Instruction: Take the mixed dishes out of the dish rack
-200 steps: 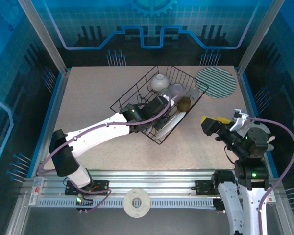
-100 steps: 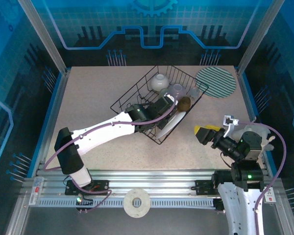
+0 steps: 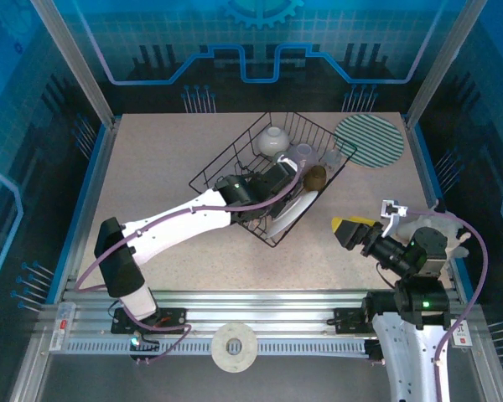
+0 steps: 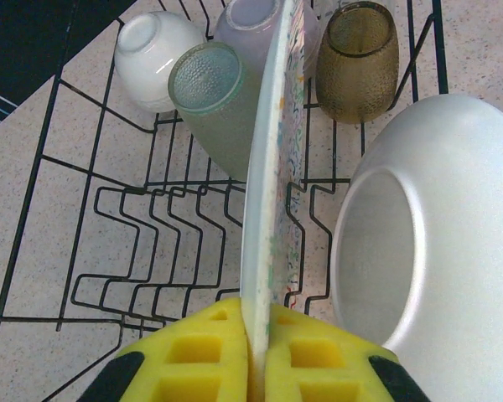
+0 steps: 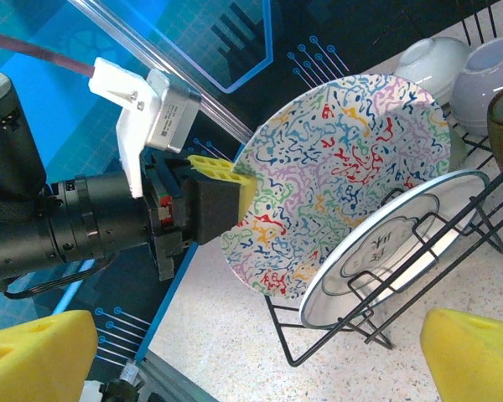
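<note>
Inside the dish rack (image 3: 211,167), toward its near end, we have the left gripper (image 4: 256,356) clenched on the near rim of the squiggle-patterned plate (image 4: 272,167); its yellow pads (image 4: 193,356) press on either face, since a plate standing on edge offers little but its rim to pinch. That plate stands upright between the prongs; we judge the grip is set for a lift straight up along the slot, because a sideways pull could catch the wires or knock the white plate (image 4: 453,234) leaning just beside it. At the far end of the rack sit the brown cup (image 4: 357,59), the translucent cup (image 4: 214,92) and the cream bowl (image 4: 155,46), close behind the held plate; its far edge will need care as it rises.

Our right gripper (image 3: 352,230) has its jaws wide apart and holds nothing; it hovers over the bare table (image 3: 168,167) to the right of the rack, facing the plate, and we take it to be kept clear of the lift. The striped plate (image 3: 369,141) lies flat on the table beyond the rack's far right corner; we read that as the spot for unloaded dishes.
</note>
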{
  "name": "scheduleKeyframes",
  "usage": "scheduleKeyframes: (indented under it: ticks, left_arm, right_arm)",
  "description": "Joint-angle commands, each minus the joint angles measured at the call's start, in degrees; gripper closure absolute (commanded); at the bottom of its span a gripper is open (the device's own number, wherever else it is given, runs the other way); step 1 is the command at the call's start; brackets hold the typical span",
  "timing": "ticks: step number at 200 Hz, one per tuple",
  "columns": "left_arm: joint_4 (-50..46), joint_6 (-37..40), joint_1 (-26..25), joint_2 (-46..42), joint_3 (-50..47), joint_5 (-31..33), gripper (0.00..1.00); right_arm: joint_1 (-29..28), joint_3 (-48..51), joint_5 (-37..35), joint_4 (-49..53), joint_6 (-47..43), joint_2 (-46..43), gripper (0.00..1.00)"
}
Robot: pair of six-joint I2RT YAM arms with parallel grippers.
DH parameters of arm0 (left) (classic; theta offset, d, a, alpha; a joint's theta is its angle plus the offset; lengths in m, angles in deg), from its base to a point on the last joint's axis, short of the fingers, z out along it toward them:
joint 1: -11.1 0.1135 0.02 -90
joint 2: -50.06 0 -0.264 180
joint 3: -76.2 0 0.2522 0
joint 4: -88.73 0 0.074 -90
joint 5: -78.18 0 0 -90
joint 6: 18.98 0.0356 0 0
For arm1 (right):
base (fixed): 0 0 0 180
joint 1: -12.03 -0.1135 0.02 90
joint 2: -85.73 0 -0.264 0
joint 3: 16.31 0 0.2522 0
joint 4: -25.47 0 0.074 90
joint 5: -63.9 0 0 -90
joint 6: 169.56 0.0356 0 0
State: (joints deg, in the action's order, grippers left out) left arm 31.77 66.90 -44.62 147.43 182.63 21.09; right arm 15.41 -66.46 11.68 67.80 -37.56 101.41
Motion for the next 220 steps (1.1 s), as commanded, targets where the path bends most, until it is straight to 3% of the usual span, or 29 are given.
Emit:
scheduleKeyframes:
  ticks: [1, 86, 176, 198, 220]
  left_arm:
    - [-2.74, -0.71, -1.03, 0.05, 3.24, -2.27, 1.00]
    - [-8.65, -0.26, -2.07, -6.38, 8.99, 4.63, 1.00]
    - [-6.46, 1.72, -1.93, -14.72, 10.17, 7.96, 1.00]
    - [-5.81, -0.25, -0.15, -17.08, 9.71, 4.82, 1.00]
    - [-4.00, -4.80, 5.79, -20.87, 7.78, -7.41, 1.00]
  right_arm:
    - [-0.92, 0.76, 0.55, -1.53, 0.98, -0.77, 0.00]
    - [-1.10, 1.11, -2.32, -4.41, 0.75, 0.32, 0.00]
    - [-1.91, 1.83, -1.42, -9.16, 2.61, 2.24, 0.00]
    - [-2.32, 2.36, -0.91, -11.52, 3.85, 2.95, 0.00]
    - [-2.91, 2.62, -0.62, -13.57, 4.99, 3.95, 0.00]
